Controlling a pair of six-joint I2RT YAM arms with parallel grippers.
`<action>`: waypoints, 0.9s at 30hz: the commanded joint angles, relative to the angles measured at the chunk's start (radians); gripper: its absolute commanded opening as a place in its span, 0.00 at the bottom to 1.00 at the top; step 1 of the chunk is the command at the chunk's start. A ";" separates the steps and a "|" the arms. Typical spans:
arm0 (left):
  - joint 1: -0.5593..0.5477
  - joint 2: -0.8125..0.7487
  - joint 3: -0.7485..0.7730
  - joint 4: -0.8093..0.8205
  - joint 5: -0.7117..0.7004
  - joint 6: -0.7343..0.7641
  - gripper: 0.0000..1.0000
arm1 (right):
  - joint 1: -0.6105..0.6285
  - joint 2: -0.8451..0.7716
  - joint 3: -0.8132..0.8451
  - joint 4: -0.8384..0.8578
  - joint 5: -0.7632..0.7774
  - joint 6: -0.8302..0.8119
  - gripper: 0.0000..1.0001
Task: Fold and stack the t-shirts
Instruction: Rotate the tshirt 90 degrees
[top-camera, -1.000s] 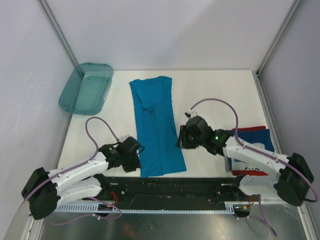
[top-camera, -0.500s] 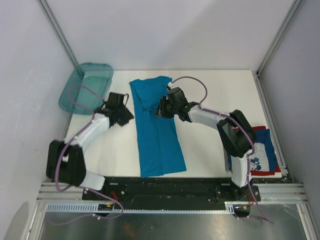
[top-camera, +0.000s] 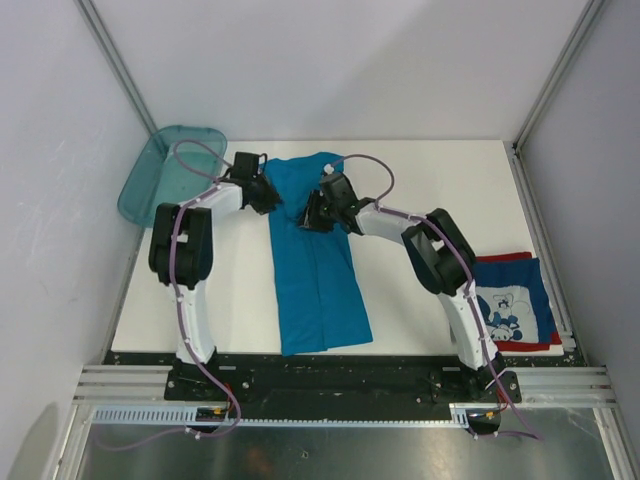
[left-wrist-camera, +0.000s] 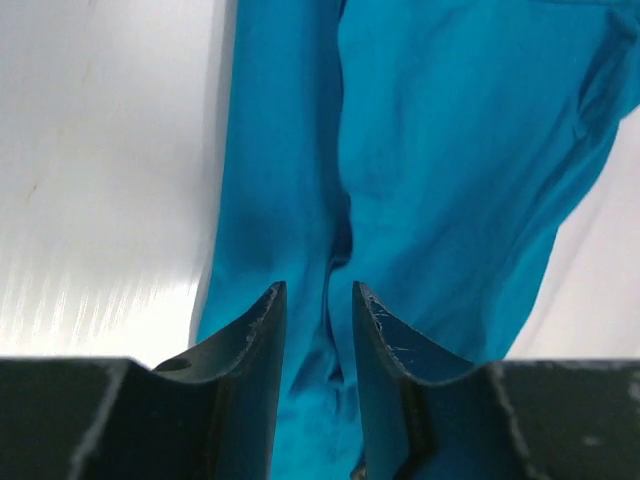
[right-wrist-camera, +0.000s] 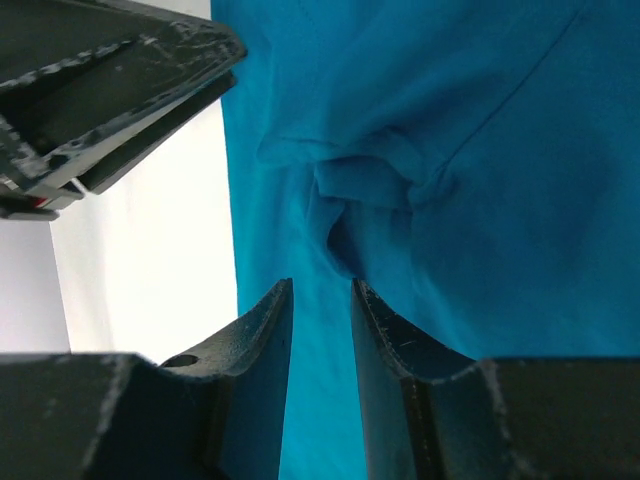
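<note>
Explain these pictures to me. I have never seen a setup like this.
Two robot arms are bolted at the near edge of a table. One picture looks down from above; the other two come from a camera on each wrist, showing its own fingers. On the table lie a teal t-shirt, a folded dark blue printed t-shirt at the right, and a plastic bin at the far left. The left gripper and right gripper reach over the teal t-shirt's far end, jaws slightly apart; neither seems to hold anything.
</note>
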 joint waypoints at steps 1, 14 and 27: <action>0.036 0.080 0.097 0.038 0.059 0.026 0.36 | -0.007 0.035 0.086 -0.013 0.003 0.018 0.34; 0.055 0.151 0.117 0.036 0.070 0.024 0.36 | 0.000 0.137 0.215 -0.068 0.021 0.043 0.33; 0.068 0.160 0.125 0.036 0.091 0.033 0.35 | 0.003 0.126 0.230 -0.096 0.062 0.045 0.02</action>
